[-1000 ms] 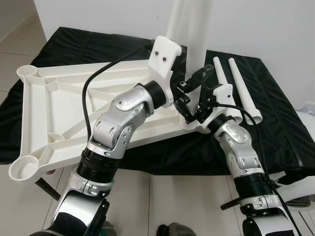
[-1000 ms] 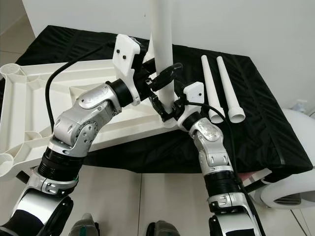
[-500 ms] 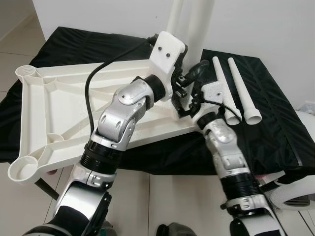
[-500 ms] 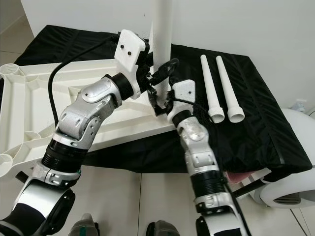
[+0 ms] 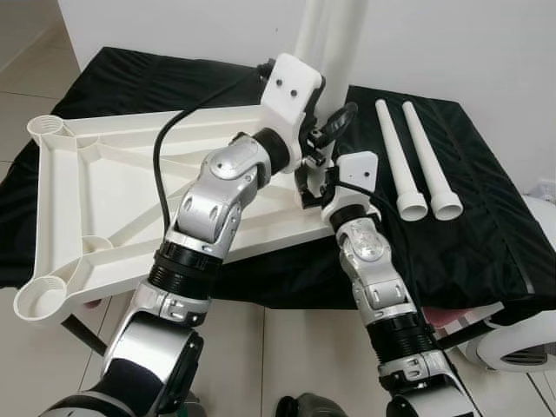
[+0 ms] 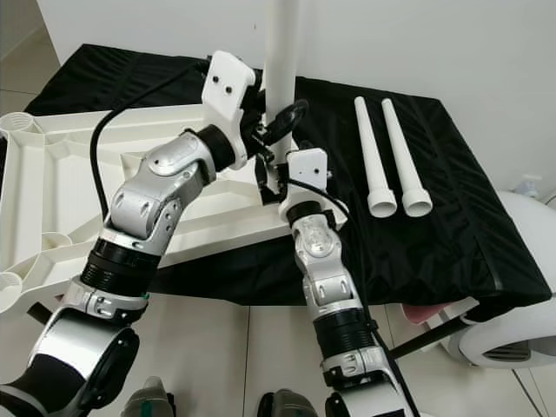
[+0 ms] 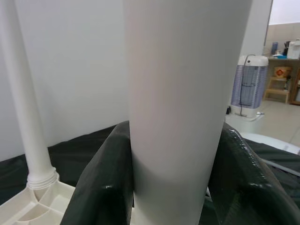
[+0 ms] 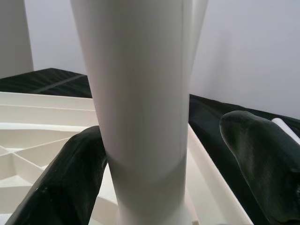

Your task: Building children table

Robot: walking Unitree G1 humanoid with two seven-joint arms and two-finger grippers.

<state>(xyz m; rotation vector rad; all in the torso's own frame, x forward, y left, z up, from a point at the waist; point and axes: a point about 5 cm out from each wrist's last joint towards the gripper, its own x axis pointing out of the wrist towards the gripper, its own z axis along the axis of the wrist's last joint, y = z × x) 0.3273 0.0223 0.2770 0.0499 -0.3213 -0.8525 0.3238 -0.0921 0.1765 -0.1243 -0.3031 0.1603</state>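
Left wrist view: left hand (image 7: 176, 197) around unmarked white leg (image 7: 180, 93).

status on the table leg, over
Left hand shut on upright leg at tabletop corner. Right hand open around same leg, lower down. Two spare legs on black cloth, nothing in the way.

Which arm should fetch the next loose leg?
Right, probably. The two loose legs lie on the black cloth on its side, and the right gripper is open around the upright leg, while the left gripper clamps it.
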